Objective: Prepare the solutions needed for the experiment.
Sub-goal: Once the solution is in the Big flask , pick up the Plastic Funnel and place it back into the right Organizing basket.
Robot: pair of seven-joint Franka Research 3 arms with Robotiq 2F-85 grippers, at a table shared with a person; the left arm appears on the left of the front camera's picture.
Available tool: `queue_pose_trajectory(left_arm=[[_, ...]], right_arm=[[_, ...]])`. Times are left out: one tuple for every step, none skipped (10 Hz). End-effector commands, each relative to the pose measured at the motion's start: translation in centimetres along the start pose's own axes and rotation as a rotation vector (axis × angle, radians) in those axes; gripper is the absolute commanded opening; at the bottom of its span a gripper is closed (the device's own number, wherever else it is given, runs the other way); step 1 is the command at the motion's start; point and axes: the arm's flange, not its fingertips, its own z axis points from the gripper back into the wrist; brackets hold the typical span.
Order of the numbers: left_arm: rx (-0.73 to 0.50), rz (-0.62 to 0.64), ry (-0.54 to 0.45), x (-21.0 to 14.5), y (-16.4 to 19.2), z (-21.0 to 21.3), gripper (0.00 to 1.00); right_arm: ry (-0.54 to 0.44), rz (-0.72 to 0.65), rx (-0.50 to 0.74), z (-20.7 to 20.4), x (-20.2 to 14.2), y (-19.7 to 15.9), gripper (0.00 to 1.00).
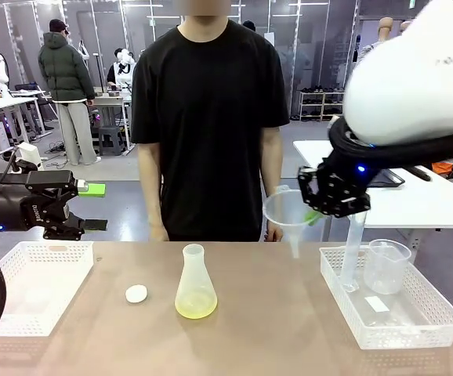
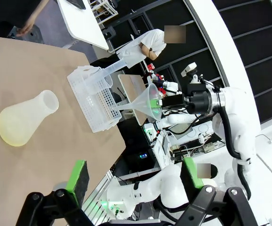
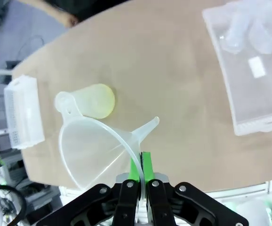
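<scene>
Inside a conical translucent flask (image 1: 194,270), yellow-green solutions (image 1: 196,306) lie shallow.

A light brown table (image 1: 273,313) carries four things. Near its middle a clear conical flask (image 1: 194,286) stands upright, with a shallow layer of pale yellow-green solution (image 1: 196,305) in its base. A small white round stopper (image 1: 136,294) lies just beside the flask at its 9 o'clock, apart from it. A white perforated basket (image 1: 23,298) sits at the table's 9 o'clock edge, and another white basket (image 1: 399,333) at the 3 o'clock edge.
</scene>
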Motion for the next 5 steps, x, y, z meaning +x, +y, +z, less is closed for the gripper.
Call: queue_pose_trajectory(left_arm=[[-0.022,0.020,-0.017,0.0,-0.3,-0.3,1.00],[-0.022,0.020,-0.017,0.0,-0.3,-0.3,1.00],[-0.022,0.020,-0.017,0.0,-0.3,-0.3,1.00],[-0.022,0.020,-0.017,0.0,-0.3,-0.3,1.00],[-0.022,0.020,-0.017,0.0,-0.3,-0.3,1.00]], right_arm=[[-0.014,-0.057,0.014,-0.1,-1.2,-0.5,0.00],[-0.018,-0.072,0.016,-0.4,-1.2,-0.6,0.00],[-0.002,-0.089,0.033,-0.7,-1.6,0.3,0.00],[-0.009,-0.035,0.001,0.1,-1.0,-1.3,0.00],[-0.009,-0.035,0.001,0.1,-1.0,-1.3,0.00]])
